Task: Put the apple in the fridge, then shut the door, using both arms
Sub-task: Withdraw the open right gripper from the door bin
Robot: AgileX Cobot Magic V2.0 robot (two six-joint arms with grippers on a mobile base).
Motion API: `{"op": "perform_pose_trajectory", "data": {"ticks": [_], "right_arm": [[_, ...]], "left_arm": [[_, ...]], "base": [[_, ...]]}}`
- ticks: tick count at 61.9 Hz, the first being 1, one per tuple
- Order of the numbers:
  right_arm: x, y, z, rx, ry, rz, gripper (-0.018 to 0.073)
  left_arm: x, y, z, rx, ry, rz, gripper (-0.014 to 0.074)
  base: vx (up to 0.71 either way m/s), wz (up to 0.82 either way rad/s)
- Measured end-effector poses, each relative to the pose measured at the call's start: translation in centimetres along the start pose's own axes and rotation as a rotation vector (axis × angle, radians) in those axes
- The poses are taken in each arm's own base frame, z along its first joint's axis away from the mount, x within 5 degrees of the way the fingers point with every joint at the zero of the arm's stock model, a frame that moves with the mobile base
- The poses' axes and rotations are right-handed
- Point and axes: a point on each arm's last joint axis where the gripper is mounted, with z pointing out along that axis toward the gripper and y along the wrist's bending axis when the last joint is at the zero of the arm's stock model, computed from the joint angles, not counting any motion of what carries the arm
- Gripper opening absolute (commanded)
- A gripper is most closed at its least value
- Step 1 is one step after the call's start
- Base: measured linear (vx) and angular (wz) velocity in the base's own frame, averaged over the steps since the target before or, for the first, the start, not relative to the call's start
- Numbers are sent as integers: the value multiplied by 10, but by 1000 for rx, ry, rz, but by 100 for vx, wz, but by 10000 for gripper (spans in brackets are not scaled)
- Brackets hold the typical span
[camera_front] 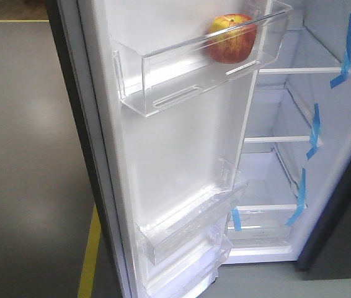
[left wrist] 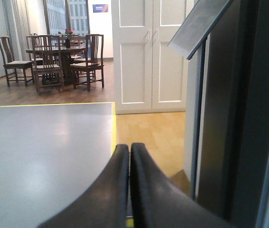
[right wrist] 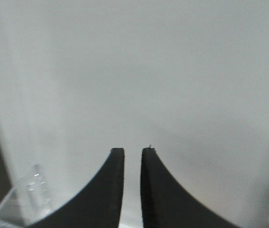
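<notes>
Both end effectors, left [left wrist: 129, 148] and right [right wrist: 132, 152], sit closed and empty; apple [camera_front: 232, 38] binned, the door [camera_front: 182, 161] looks stiff—push its outer edge.

My front camera looks down from just beside the open door [camera_front: 182, 155], taking in its white inner face, its clear bins and the fridge [camera_front: 299, 124] shelves to the right. My left wrist camera faces outward along the door's dark outer side [left wrist: 229, 118] toward a dining table [left wrist: 58, 52] and white cupboard doors [left wrist: 148, 52] far off. My right wrist camera sits very close to a plain white surface, a clear bin corner [right wrist: 27, 199] at lower left.
</notes>
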Motion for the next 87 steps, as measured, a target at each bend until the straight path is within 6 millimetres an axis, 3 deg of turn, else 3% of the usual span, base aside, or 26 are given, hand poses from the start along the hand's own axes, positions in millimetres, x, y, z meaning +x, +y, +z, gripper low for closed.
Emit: {"op": "perform_pose_trajectory", "data": {"ticks": [14,26,34,49,60,66,78,87], "right_arm": [[-20,48,-48,-53,78,-83,-4],[-21,76,-81,-23,130,-106,-4],[9,93,-94,-1,161,-54,-4],[116,130,-125,170,154,43,-4],[181,167,-157,276,60,104,-4],[208,175,-166,332,-1,141,-4],[237,185,-183,444,-184,197,-4],[240,186,-186,460,-227,211,-3]], "left_arm": [[-8,-1,0,27,-87,-303,-6],[-17,-1,-2,61,-181,-532,-6],[-26,1,-4,103,-284,-760,-6],[-44,5,-11,239,-473,-1119,-6],[-56,6,-20,401,-609,-1332,-6],[-66,5,-22,437,-607,-1388,-6],[-133,-7,-37,524,-643,-1256,-6],[-190,-22,-27,545,-631,-1013,-6]], "base": [[0,0],[0,0],[0,0],[0,0],[0,0],[0,0],[0,0],[0,0]]}}
